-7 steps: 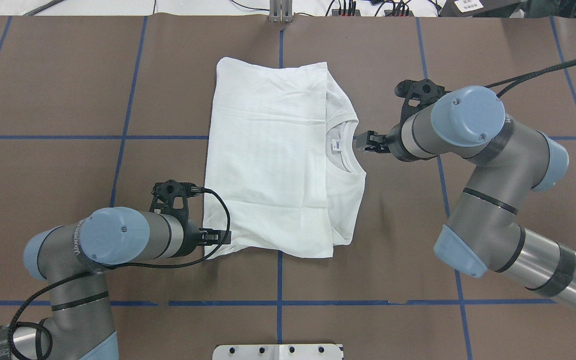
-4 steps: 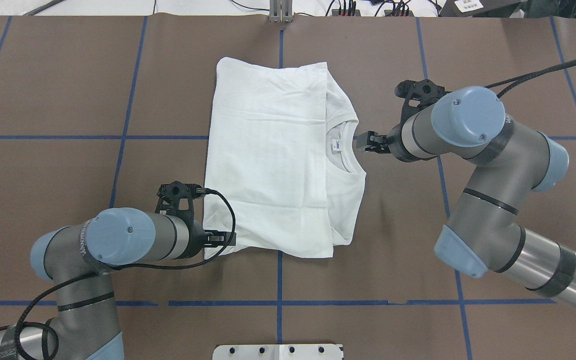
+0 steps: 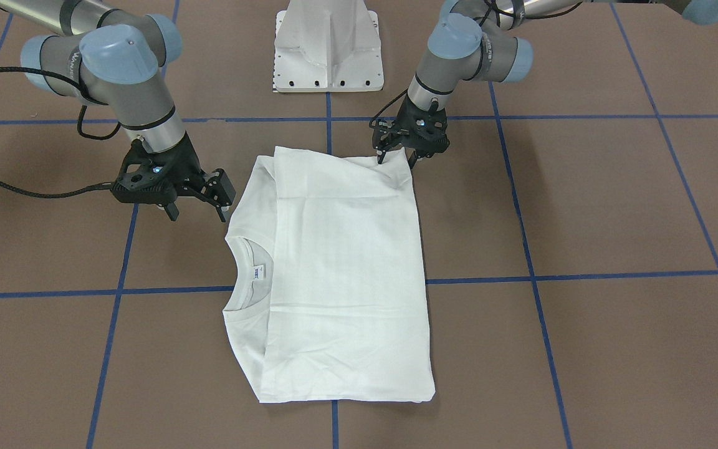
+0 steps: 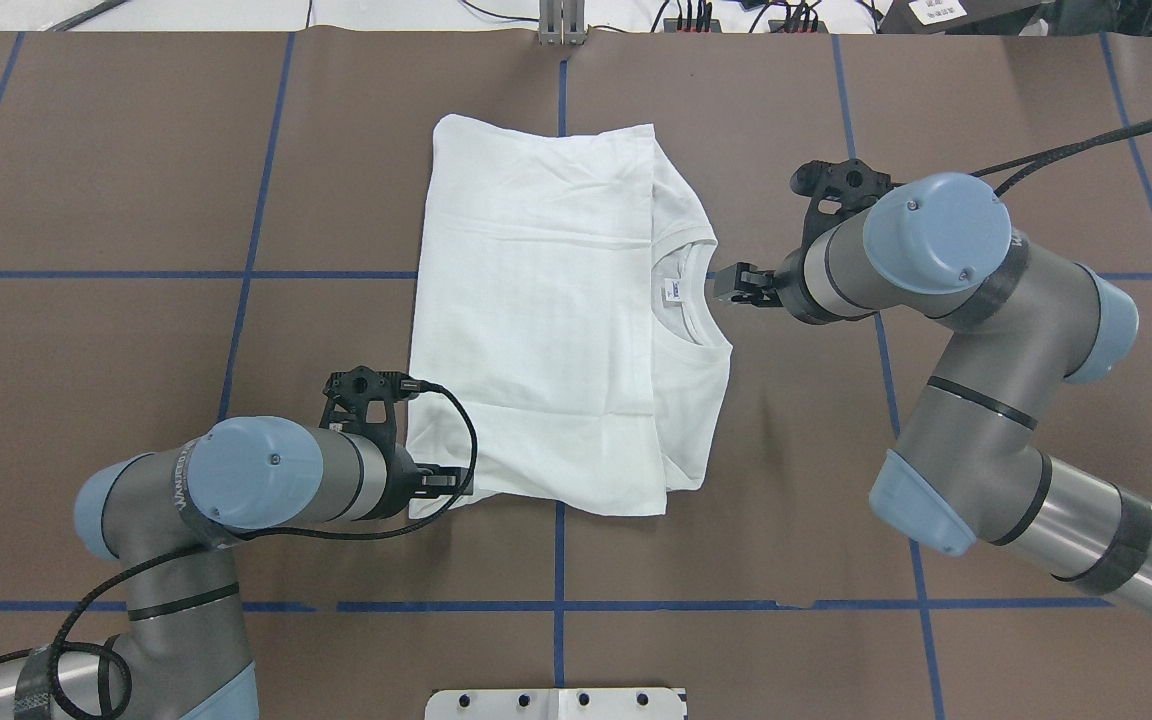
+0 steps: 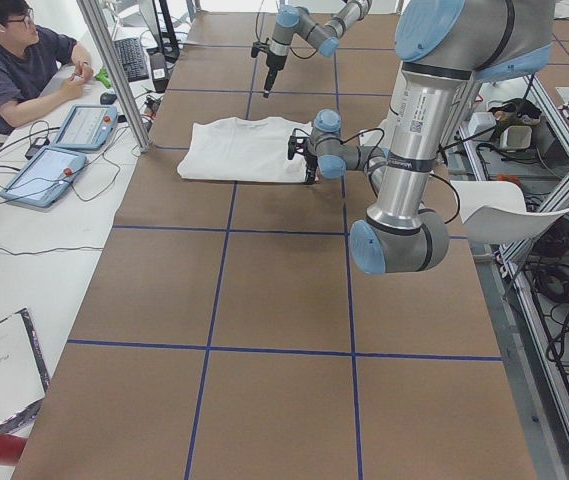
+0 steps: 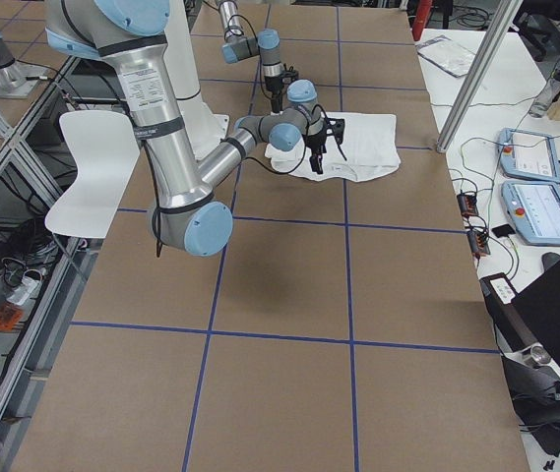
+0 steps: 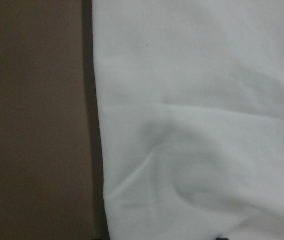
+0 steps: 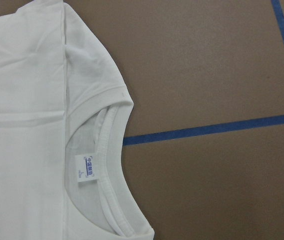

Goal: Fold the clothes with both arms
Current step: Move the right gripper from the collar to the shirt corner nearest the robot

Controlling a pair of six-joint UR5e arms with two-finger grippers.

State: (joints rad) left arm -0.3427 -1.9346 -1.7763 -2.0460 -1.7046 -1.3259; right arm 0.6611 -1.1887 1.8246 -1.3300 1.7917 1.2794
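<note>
Overhead exterior looks down on a broad brown surface (image 4: 96,150) ruled into big squares by blue tape lines (image 4: 559,560), with plugs and wires along its far edge. A white pedestal base (image 3: 329,47) stands at the robot's side. From the exterior left view, a person (image 5: 14,55) sits at a white side table (image 5: 4,270) running along the surface, with two tablet-like screens (image 5: 84,125) and loose cords spread on it, and a metal frame post (image 5: 114,70) rises between them and the mat.

The white T-shirt (image 4: 546,320) lies flat near the middle of the surface, folded to a rough rectangle. Its collar (image 8: 107,165) and small label (image 8: 84,170) face the robot's right, and two tape lines cross beneath it.

The left gripper (image 3: 396,162) is down at the shirt's near corner, fingers apart on either side of it. I can't quite tell whether the tips touch the cloth. Its wrist and a looping black cable (image 4: 466,440) hide that corner from above, and the left wrist camera is filled with white cloth and a strip of mat.

The right gripper (image 3: 197,215) hangs just beside the collar over bare mat, jaws spread, holding nothing.
</note>
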